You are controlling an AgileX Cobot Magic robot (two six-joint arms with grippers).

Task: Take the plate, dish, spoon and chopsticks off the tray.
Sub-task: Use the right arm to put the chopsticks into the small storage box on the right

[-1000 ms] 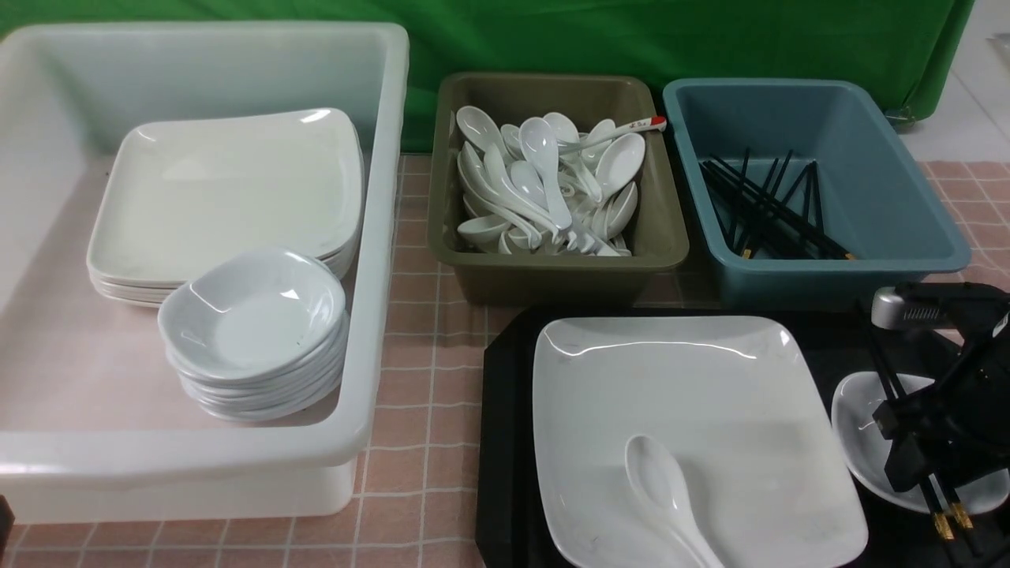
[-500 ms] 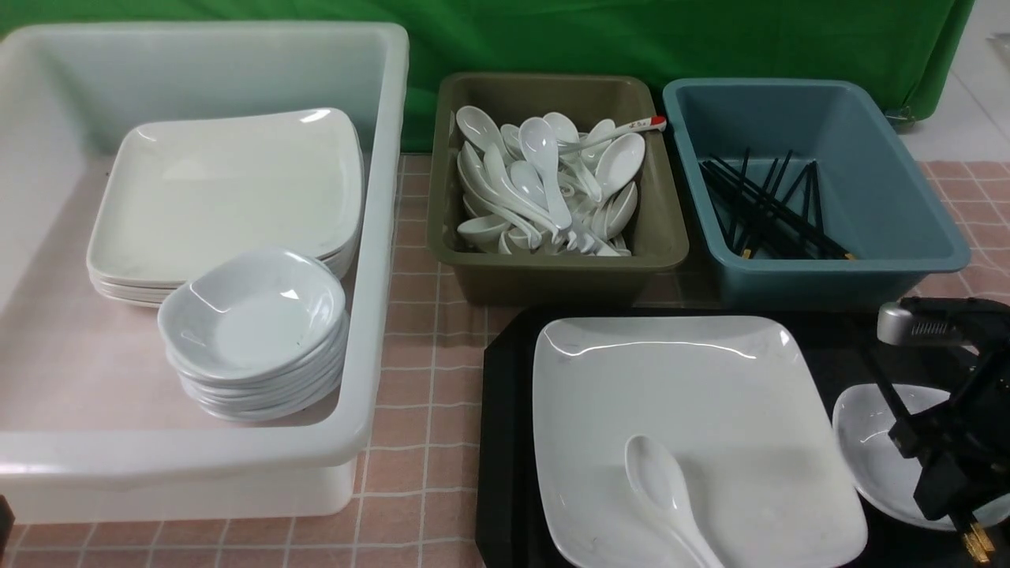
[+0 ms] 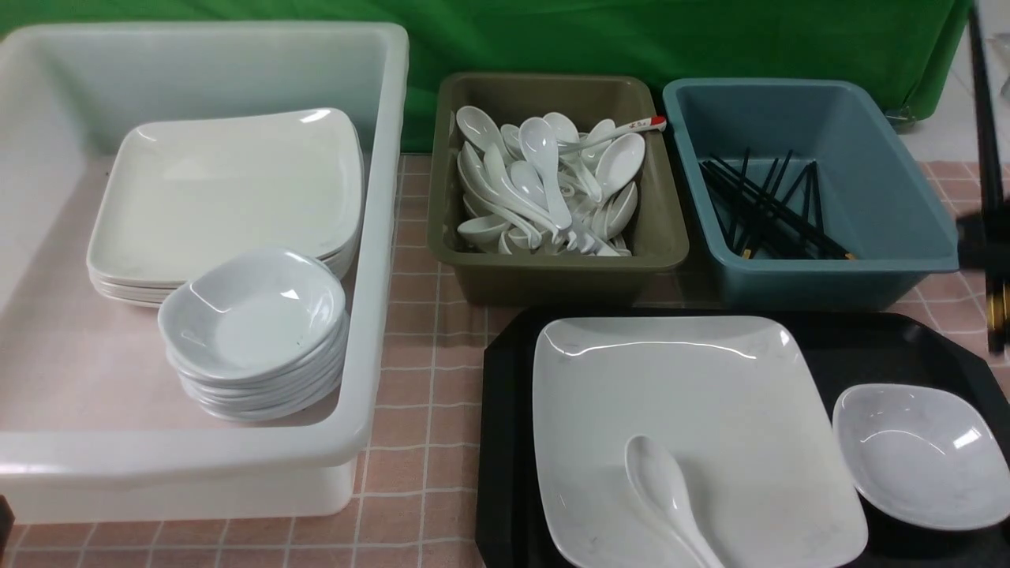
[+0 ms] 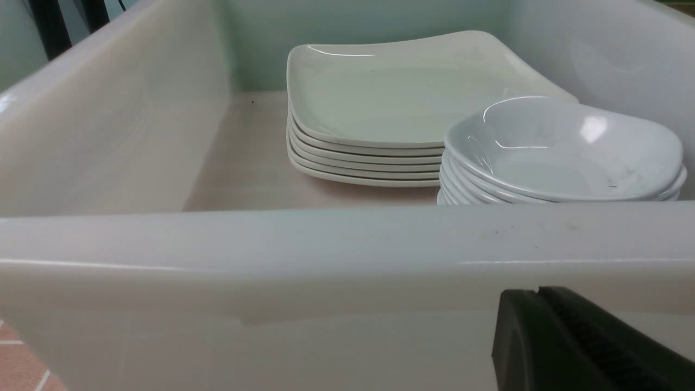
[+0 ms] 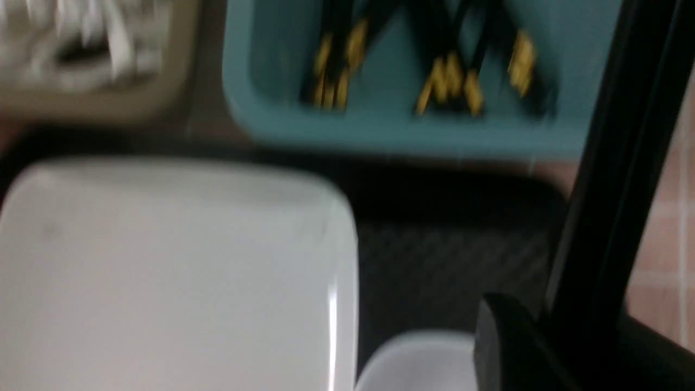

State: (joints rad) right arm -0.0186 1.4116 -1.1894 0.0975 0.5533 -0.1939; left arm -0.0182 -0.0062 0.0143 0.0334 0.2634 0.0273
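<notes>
The black tray [image 3: 505, 410] lies front right and carries the large white plate [image 3: 694, 394]. The white spoon [image 3: 663, 489] rests in the plate's near part, and the small dish [image 3: 919, 457] sits to the plate's right. My right gripper [image 3: 986, 244] is at the far right edge, beside the blue bin, shut on the black chopsticks [image 3: 982, 118], which stand almost upright with their gold bands low. In the right wrist view the chopsticks [image 5: 624, 136] run between the fingers of my right gripper [image 5: 564, 326]. My left gripper [image 4: 540, 293] is shut and empty in front of the white tub's near wall.
A big white tub [image 3: 379, 237] on the left holds stacked plates [image 3: 229, 189] and stacked dishes [image 3: 252, 315]. Behind the tray stand an olive bin [image 3: 552, 268] full of white spoons and a blue bin [image 3: 821, 272] with several black chopsticks. A green cloth hangs behind.
The right gripper closed on the chopsticks lying over the dish, then lifted them up and to the right. The dish now lies uncovered. The left arm has not moved.
</notes>
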